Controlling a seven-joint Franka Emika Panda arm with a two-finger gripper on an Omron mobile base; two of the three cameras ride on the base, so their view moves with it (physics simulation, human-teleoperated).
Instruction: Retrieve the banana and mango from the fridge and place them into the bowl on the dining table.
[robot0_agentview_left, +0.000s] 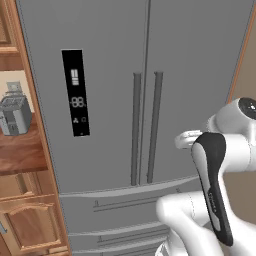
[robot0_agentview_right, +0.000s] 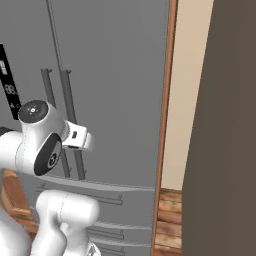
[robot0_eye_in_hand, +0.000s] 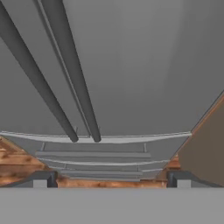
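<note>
The tall grey fridge (robot0_agentview_left: 115, 75) stands straight ahead with both doors shut. Its black display panel (robot0_agentview_left: 76, 92) is on the left door. Two long bar handles (robot0_agentview_left: 145, 127) run down the middle, above three wide drawers (robot0_agentview_left: 125, 205). In the hand view my gripper (robot0_eye_in_hand: 111, 180) is open, its fingertips (robot0_eye_in_hand: 43, 179) far apart with nothing between them. It points at the lower right door (robot0_eye_in_hand: 140, 65), just right of the handles (robot0_eye_in_hand: 70, 74) and a short way off. My white hand (robot0_agentview_right: 80, 137) hovers near the handles' lower ends. The banana, mango, bowl and dining table are out of view.
Left of the fridge, a silver toaster (robot0_agentview_left: 15, 115) sits on a wooden counter above wooden cabinets (robot0_agentview_left: 25, 225). Right of the fridge come a wood trim strip (robot0_agentview_right: 167, 125), a beige wall (robot0_agentview_right: 187, 100) and a dark panel (robot0_agentview_right: 225, 125) close by. The floor (robot0_agentview_right: 170, 220) is wooden.
</note>
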